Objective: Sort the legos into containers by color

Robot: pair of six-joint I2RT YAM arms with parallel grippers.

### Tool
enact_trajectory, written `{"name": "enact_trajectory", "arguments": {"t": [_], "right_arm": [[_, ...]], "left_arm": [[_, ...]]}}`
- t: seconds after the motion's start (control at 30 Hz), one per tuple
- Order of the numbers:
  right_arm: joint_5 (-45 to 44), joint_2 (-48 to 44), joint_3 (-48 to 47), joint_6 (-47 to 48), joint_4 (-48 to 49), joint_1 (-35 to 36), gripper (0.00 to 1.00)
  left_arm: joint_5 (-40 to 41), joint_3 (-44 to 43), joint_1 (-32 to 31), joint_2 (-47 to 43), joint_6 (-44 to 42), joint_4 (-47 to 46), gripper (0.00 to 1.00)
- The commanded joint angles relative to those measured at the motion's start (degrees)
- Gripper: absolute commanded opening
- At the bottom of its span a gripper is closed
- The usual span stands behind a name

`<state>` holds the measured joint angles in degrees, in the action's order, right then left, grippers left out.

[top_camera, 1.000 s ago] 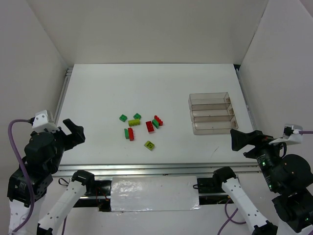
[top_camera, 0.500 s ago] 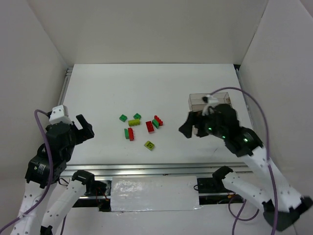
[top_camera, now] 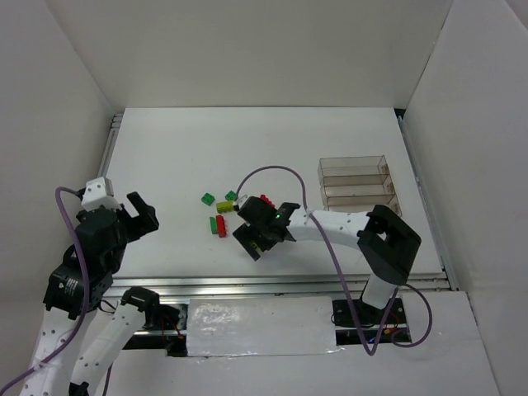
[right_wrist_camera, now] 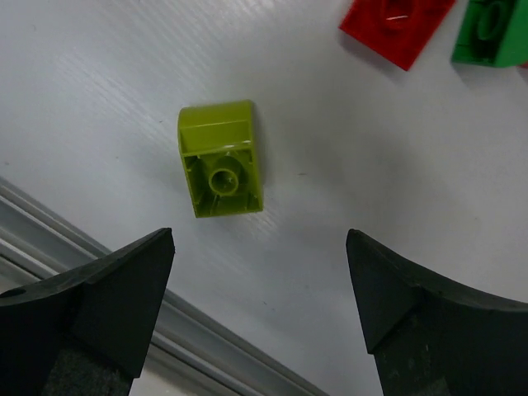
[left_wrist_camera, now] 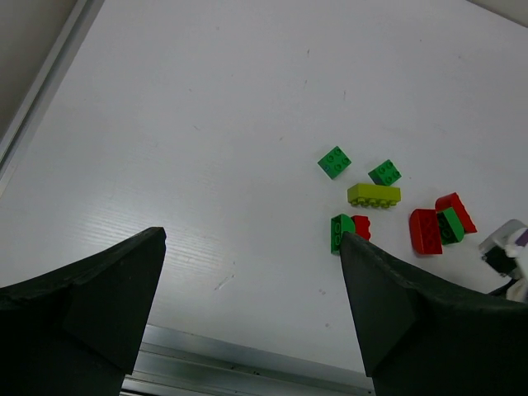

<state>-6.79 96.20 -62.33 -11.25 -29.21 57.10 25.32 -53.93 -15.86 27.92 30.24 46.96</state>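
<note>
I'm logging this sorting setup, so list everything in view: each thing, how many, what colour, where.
Table: one, white, under everything.
Containers: three, clear, joined in a block, table's right side; no bricks seen inside.
Green legos: four, in the cluster left of centre; one lies between two reds.
Red legos: three, same cluster.
Yellow-green legos: two; a long one in the cluster, a small one apart, nearer the front edge.
Left hand: one, black, open, empty, over the table's left front.
Right hand: one, black, open, over the small one, not touching it.
</note>
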Motion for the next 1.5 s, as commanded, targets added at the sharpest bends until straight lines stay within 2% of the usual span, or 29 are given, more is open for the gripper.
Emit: {"name": "enact_trajectory", "arguments": {"t": [0.0,0.17,0.3,0.57,0.6,0.67,0.87,0.97,1.0,1.07,1.23,1.37,1.47], "right_arm": [[-3.15,2.05,-2.19,2.54,7.66,1.35,0.91],[-3.32,4.87,-0.52,3.77,13.21,1.43,0.82],[-1.92,6.27,-0.6,4.83,15.59,1.43,0.79],[-2.44,8.92,-1.84,3.78,13.22,1.43,0.49],[-2.53,8.13,-1.4,3.6,13.04,1.43,0.38],[-3.4,6.72,-1.22,2.29,12.6,1.43,0.0],[-5.61,-6.36,-0.25,-1.67,12.35,-2.51,0.0],[-4.46,-12.96,-1.48,-5.18,11.03,-12.34,0.0],[-4.99,-14.01,-3.31,-6.93,10.41,-18.19,0.0],[-9.89,-12.63,-6.91,-8.7,5.94,-23.59,0.0],[-18.78,0.98,-23.35,-12.74,-3.56,-36.86,0.0],[-22.82,10.38,-32.66,-14.77,-8.14,-42.24,0.0],[-22.48,12.77,-33.65,-15.21,-8.32,-45.14,0.0]], "left_arm": [[0.08,0.41,0.21,-0.41,0.17,-3.1,1.0],[-0.97,0.49,0.3,0.38,-0.44,-3.45,0.99],[-1.33,0.58,0.21,0.38,-0.53,-3.72,1.0],[-1.68,0.67,0.3,0.2,-0.71,-3.72,1.0],[-1.85,0.67,0.21,0.12,-0.71,-3.8,1.0],[-1.85,0.67,0.3,0.12,-0.71,-3.81,0.99],[-2.21,0.76,0.21,-0.06,-0.88,-3.89,1.0],[-2.21,0.76,0.3,-0.32,-0.88,-3.98,1.0],[-2.38,0.85,0.21,-0.41,-0.88,-3.98,0.99],[-2.38,0.85,0.21,-0.5,-0.97,-4.07,0.99],[-2.55,0.93,0.12,-0.85,-0.97,-4.16,0.99],[-2.91,0.93,0.04,-0.76,-1.15,-4.24,0.99],[-3.17,1.02,-0.14,-0.68,-1.32,-4.33,1.0]]}}
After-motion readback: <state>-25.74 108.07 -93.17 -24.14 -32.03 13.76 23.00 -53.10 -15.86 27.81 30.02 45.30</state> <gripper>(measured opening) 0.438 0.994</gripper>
